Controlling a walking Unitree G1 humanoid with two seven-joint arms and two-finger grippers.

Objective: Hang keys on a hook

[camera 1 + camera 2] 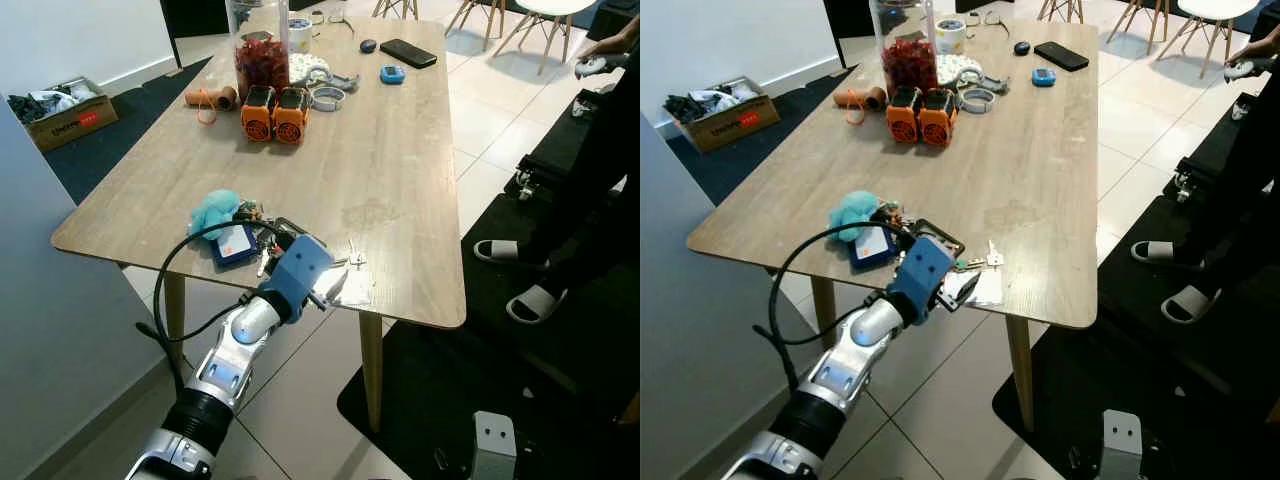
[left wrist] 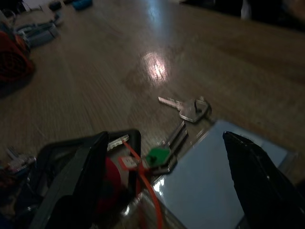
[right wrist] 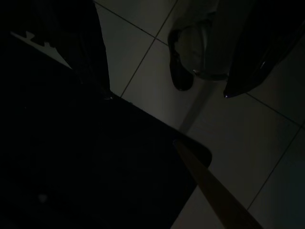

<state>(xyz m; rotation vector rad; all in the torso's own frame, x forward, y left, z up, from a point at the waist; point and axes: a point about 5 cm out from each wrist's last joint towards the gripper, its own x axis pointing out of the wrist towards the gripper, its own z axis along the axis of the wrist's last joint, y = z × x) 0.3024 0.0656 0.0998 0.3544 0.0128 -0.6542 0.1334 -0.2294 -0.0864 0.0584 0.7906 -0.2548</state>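
Here my left claw [image 2: 157, 186] hovers low over the tabletop [image 1: 400, 150], its fingers [image 2: 252, 176] spread around the keys [image 2: 188, 109]. A clear card sleeve [image 2: 214, 176] lies just beneath. My right arm hangs idle.

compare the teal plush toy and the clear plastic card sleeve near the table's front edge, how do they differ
The teal plush toy is fluffy, rounded and opaque; the clear card sleeve is flat, glossy and see-through. The toy lies left of the left end effector; the sleeve lies beneath it. Both rest on the wooden table, near the keys.

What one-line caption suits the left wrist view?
Open left gripper poised over keys and a clear card sleeve on the wooden table.
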